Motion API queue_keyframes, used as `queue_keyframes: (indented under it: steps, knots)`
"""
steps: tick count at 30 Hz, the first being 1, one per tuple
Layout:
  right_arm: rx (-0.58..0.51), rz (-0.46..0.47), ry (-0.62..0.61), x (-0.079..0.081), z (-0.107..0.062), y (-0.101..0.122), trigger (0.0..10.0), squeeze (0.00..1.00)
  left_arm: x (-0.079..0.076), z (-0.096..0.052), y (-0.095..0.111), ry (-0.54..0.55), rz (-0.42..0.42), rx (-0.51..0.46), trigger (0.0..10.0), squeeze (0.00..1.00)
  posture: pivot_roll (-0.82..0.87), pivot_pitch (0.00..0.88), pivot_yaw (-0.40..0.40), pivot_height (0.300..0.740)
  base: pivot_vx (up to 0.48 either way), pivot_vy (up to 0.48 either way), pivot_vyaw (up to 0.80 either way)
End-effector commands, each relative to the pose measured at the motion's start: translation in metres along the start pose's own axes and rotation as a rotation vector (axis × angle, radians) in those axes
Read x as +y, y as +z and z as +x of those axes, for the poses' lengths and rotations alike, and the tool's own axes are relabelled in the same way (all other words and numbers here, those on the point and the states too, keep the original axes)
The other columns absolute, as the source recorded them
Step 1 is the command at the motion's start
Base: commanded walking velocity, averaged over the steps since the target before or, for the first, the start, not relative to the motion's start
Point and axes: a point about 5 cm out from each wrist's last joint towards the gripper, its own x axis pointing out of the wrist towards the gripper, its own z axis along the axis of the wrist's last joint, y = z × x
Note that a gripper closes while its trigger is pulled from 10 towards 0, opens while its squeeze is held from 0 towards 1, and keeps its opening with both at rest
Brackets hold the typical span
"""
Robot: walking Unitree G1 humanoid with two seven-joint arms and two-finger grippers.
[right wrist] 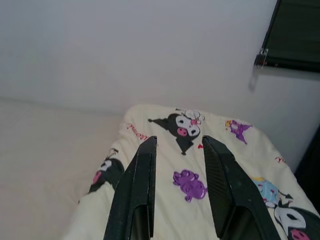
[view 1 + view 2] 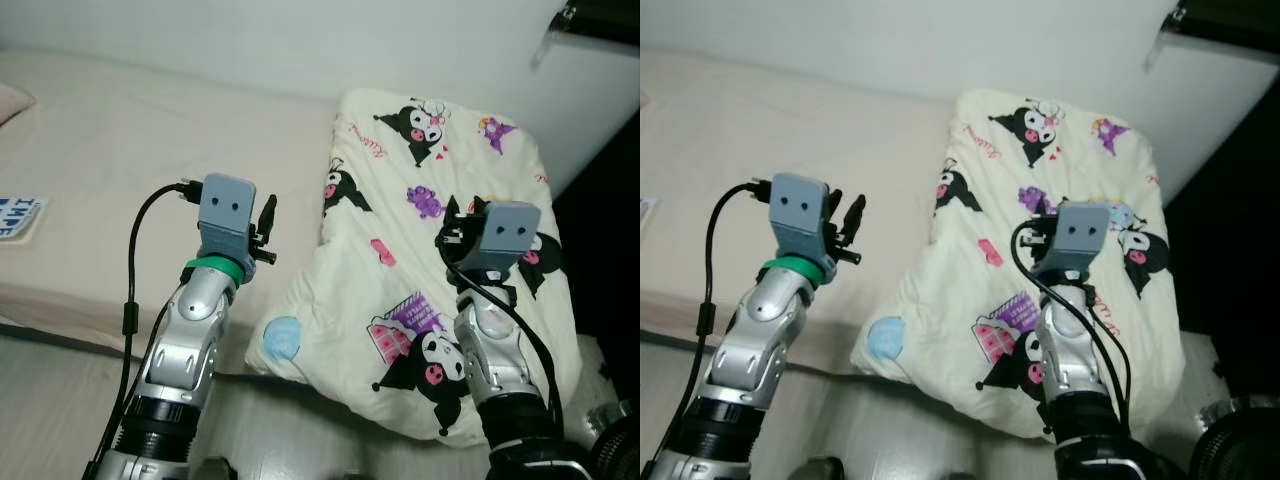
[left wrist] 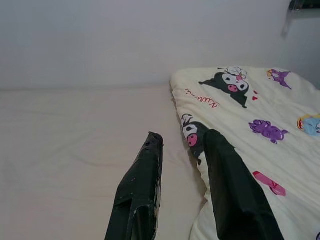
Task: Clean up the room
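I've got both hands, left hand (image 3: 182, 187) and right hand (image 1: 177, 187), fingers apart, only the right over the folded quilt (image 2: 440, 270); grabbing one layer could unfold it off the bed (image 2: 120, 180).

Cream quilt (image 2: 440, 250) with black-and-purple cartoon print; beige bed (image 2: 120, 180)

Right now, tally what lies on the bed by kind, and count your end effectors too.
Cartoon-print quilt: 1
Blue-and-white item at the bed's left edge: 1
Pink pillow corner: 1
End effectors, both open and empty: 2, left end effector, right end effector
Total: 5
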Motion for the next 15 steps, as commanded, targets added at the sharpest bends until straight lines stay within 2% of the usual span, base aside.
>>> queue_keyframes:
  steps: [1,2,4,11,15]
  knots:
    - [0.026,0.013,-0.009,0.001,-0.004,-0.007,10.0,0.0,0.0,-0.003,-0.007,-0.006,0.002,0.028,10.0,0.0,0.02,0.0,0.007,0.735,0.0,0.0,0.0]
    - [0.027,0.038,0.004,0.013,-0.005,-0.008,10.0,0.0,0.002,-0.004,-0.009,0.003,0.007,0.033,10.0,0.0,0.03,0.009,0.002,0.739,0.0,0.0,0.0]
    - [0.025,0.055,0.025,0.021,-0.007,-0.008,10.0,0.0,0.002,-0.004,-0.01,0.011,0.009,0.035,10.0,0.0,0.04,0.019,0.0,0.739,0.0,0.0,0.0]
    - [0.036,0.079,0.054,0.03,-0.013,-0.01,10.0,0.0,0.001,-0.008,-0.014,0.016,0.008,0.044,10.0,0.0,0.04,0.033,-0.002,0.739,0.0,0.0,0.0]
    - [0.045,0.109,0.08,0.044,-0.021,-0.012,10.0,0.0,-0.004,-0.013,-0.023,-0.016,0.038,0.066,10.0,0.0,0.01,0.03,0.022,0.739,0.0,0.0,0.0]
